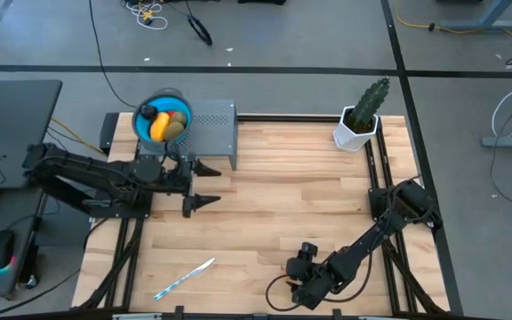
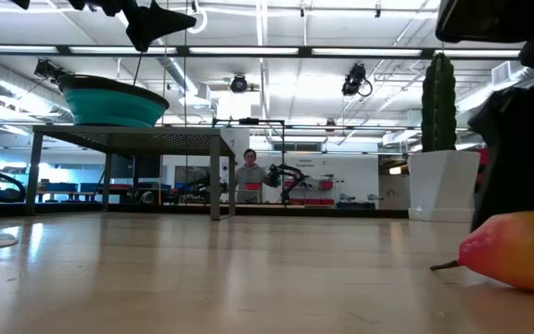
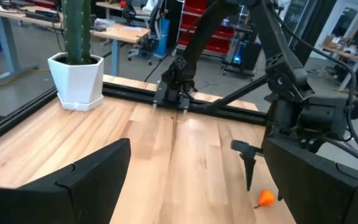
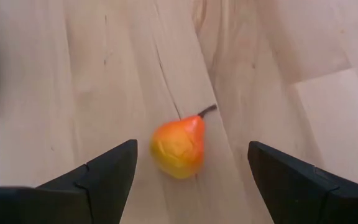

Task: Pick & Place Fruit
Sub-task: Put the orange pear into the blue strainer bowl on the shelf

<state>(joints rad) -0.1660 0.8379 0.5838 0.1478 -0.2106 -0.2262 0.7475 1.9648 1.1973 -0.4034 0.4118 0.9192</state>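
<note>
Right claw (image 4: 191, 171): fingers apart, above the pear (image 4: 179, 147), lower middle of the table (image 1: 283, 196).
Left claw (image 1: 207, 185): fingers apart, holding nothing, upper left beside the bowl (image 1: 162, 118).

Robotics lab or workshop: open hall with exposed ceiling ducts (image 2: 276, 65) and strip lights showing, desks (image 3: 114, 34), red cabinets (image 3: 219, 37), cables (image 1: 145, 11) trailing across grey floor, another robot arm (image 2: 290, 174) standing beside a person (image 2: 248, 172).
</note>
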